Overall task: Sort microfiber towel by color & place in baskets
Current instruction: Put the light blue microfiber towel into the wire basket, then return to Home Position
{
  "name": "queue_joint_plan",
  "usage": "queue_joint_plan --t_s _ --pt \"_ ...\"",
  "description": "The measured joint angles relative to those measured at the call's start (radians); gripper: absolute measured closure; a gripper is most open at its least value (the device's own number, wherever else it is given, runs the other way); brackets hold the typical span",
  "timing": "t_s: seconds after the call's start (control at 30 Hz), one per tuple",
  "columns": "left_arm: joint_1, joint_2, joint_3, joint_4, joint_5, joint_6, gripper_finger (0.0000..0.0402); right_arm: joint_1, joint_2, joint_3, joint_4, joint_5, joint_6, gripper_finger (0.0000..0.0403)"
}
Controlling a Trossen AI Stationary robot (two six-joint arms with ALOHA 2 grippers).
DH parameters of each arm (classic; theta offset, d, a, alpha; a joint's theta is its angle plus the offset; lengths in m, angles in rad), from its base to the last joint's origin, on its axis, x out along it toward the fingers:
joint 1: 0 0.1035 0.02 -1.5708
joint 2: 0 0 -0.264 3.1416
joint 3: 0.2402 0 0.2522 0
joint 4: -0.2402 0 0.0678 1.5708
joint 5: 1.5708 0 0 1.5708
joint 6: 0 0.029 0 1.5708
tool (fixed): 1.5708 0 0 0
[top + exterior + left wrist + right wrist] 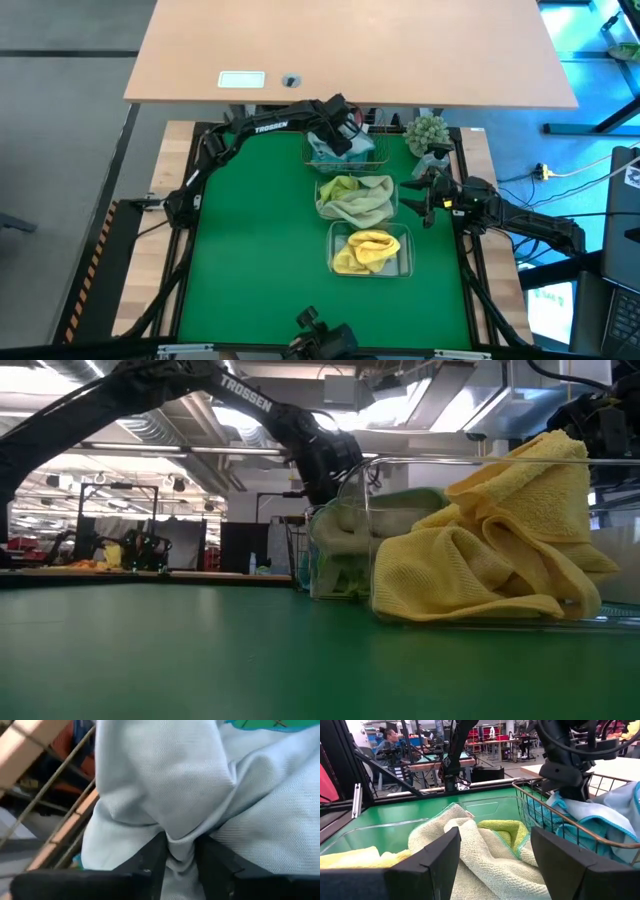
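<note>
Along the right half of my green table (250, 230), three baskets stand in a row. The copper wire basket (345, 152) sits at the far edge, the middle clear tub (356, 199) just before it, and the near clear tub (370, 251) closest to the front. The mat's left half lies bare, giving free room there.

My left gripper (180, 855) hangs over the wire basket, its fingers (150, 865) set close on either side of a fold of pale blue towel (165, 785); whether they truly pinch it I cannot tell. My right gripper (492, 860) waits at the table's right edge beside the middle tub, jaws spread wide and holding nothing.

Only the left wrist view shows the blue fold between my fingers. The right wrist view shows the wire rim (570, 820) and the light green towel (485, 850) heaped in the middle tub. The low view shows the yellow towel (490, 560) heaped inside the near tub.
</note>
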Motion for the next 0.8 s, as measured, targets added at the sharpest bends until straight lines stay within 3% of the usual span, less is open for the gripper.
queue_joint_plan --t_s 0.1,0.37,0.8 --pt "0.000 -0.001 0.000 -0.023 -0.022 -0.085 0.0285 0.000 0.000 0.000 0.000 0.000 -0.001 0.0162" --pt "-0.002 -0.028 0.017 -0.041 0.006 -0.077 0.0270 -0.001 0.000 0.000 -0.001 0.002 -0.001 0.0162" --pt "-0.006 -0.031 0.261 -0.174 0.039 -0.071 0.0270 -0.001 0.000 0.000 -0.002 0.003 0.000 0.0162"
